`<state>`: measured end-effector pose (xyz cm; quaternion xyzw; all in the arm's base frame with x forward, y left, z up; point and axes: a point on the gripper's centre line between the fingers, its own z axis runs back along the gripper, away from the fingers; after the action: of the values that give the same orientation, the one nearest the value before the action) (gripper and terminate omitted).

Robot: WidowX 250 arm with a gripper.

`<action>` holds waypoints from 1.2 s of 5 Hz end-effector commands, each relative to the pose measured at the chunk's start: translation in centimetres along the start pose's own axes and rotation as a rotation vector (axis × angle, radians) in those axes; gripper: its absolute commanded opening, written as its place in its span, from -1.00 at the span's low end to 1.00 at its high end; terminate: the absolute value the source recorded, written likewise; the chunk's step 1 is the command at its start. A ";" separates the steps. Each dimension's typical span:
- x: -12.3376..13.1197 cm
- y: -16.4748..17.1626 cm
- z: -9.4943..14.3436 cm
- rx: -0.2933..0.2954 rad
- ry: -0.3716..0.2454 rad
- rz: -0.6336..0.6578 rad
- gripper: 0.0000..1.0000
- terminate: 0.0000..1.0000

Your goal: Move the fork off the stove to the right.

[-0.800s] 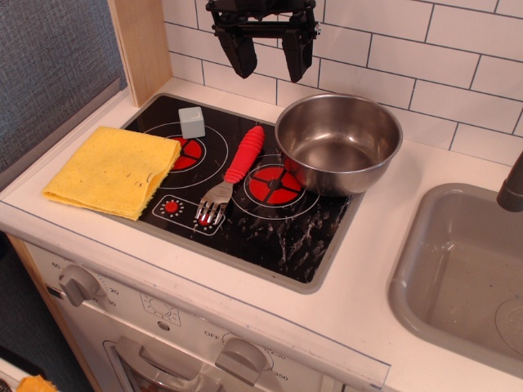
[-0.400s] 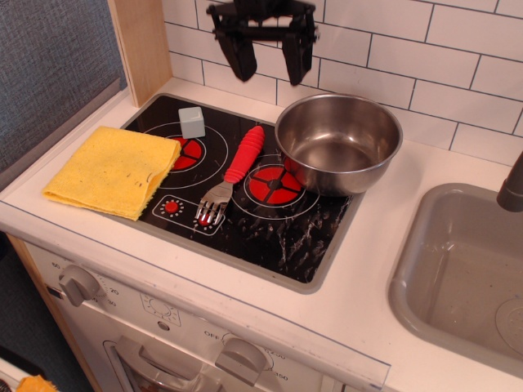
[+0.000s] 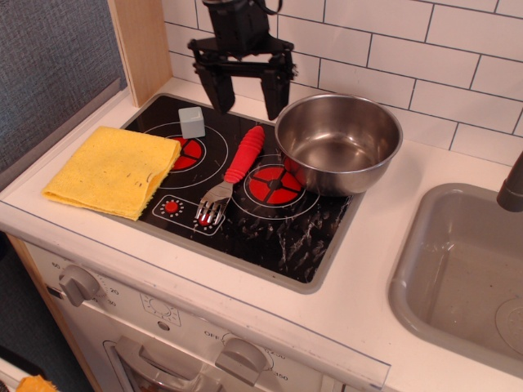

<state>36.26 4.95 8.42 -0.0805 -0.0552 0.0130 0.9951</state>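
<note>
Because the pot (image 3: 338, 140) sits just right of the right finger (image 3: 276, 91), it could be bumped when the gripper (image 3: 246, 96) is brought down. If the round handle is pinched off-centre, the fork (image 3: 233, 173) could be squeezed out and sent spinning on the shiny stove (image 3: 278, 229). The fingers are spread wide apart and nothing is held between them. A grey block (image 3: 192, 122) is seen just left of the left finger. The fork is found below the fingers, lying flat on the stove between the two red burners. Its fat red ribbed handle is pointed up toward the fingers, and its short silver tines are pointed away from them.
</note>
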 end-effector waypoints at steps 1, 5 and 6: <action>-1.0 1.2 2.1 0.075 -0.051 -0.022 1.00 -1.00; -2.5 1.0 -3.7 0.118 0.015 -0.068 1.00 -1.00; -2.3 1.0 -5.1 0.100 0.024 -0.055 1.00 -1.00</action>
<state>33.94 5.04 1.56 -0.0337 -0.0256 -0.0079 0.9991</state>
